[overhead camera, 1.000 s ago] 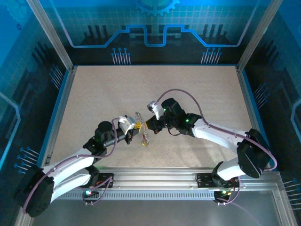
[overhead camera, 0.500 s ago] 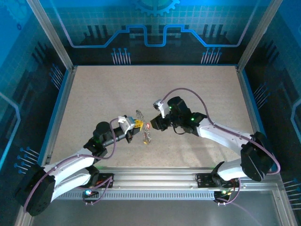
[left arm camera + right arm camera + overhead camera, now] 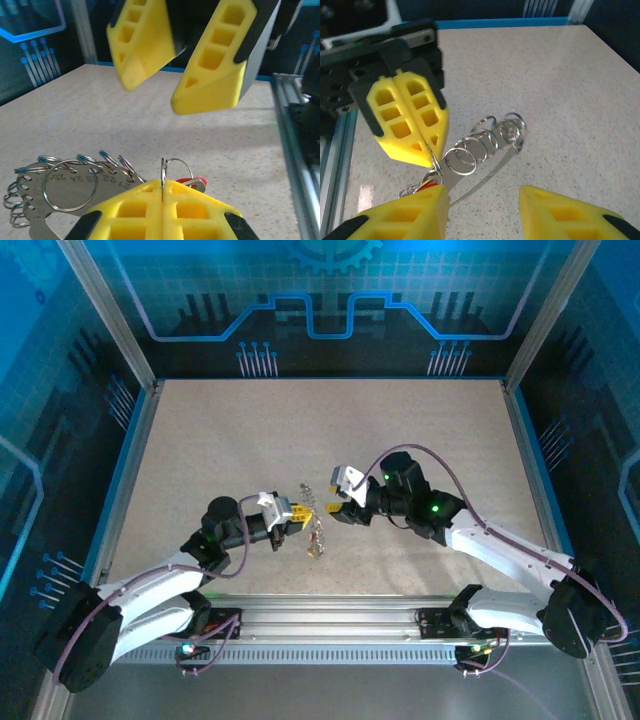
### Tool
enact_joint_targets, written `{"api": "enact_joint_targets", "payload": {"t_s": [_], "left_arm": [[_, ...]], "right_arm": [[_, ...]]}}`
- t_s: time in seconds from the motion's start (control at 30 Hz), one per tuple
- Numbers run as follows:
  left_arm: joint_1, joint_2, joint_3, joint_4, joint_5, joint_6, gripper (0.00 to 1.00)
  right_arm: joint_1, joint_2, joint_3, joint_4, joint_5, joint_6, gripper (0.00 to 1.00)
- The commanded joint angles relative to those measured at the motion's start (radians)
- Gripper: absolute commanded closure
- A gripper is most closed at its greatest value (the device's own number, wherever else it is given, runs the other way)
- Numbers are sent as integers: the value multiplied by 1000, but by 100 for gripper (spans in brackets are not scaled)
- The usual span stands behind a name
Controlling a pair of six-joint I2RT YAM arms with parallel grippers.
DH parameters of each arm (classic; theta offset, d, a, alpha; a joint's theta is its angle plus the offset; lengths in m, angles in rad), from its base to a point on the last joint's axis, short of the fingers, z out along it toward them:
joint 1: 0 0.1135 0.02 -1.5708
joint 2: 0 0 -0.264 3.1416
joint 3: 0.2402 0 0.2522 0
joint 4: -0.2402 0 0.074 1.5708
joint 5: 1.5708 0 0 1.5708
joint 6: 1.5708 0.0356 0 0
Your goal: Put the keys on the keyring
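- Left wrist view: the left gripper (image 3: 162,189) is pinching the keyring (image 3: 162,171) between fully closed pads, near the middle of the table (image 3: 100,115).
- A red key head (image 3: 193,180) is showing just beside the ring.
- The right gripper (image 3: 155,95) is hovering just right of the keyring, jaws partly apart, gripping nothing.
- A numbered metal strip (image 3: 105,181) is carrying spare rings.

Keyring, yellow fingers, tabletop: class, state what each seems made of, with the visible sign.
Keyring: probably polished steel wire; thin, silvery, glinting.
Fingers: likely moulded or printed plastic, matt yellow, with hollow cells.
Tabletop: speckled beige with a faint sheen, perhaps laminate or stone-effect board; the look leaves it open.
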Motion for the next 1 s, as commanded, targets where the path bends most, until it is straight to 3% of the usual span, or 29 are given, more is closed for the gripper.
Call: {"api": "enact_joint_targets", "payload": {"t_s": [0.0, 0.1, 0.3, 0.5, 0.73, 0.9, 0.97], "left_arm": [[4, -4, 65, 24, 140, 40, 100], [11, 7, 84, 0, 172, 52, 100], [14, 44, 88, 36, 181, 52, 100], [14, 71, 78, 97, 190, 30, 100], [14, 75, 82, 105, 196, 33, 100], [14, 81, 78, 129, 193, 16, 100], [14, 82, 70, 151, 190, 6, 100]], "right_arm": [[-12, -25, 33, -110, -185, -257, 60], [-20, -39, 36, -148, -239, -328, 71], [-3, 3, 65, -175, -222, -339, 67], [1, 43, 101, -156, -181, -316, 76], [3, 67, 100, -135, -189, -295, 78], [3, 70, 86, -134, -186, -290, 71], [3, 74, 84, -139, -178, -292, 76]]}}
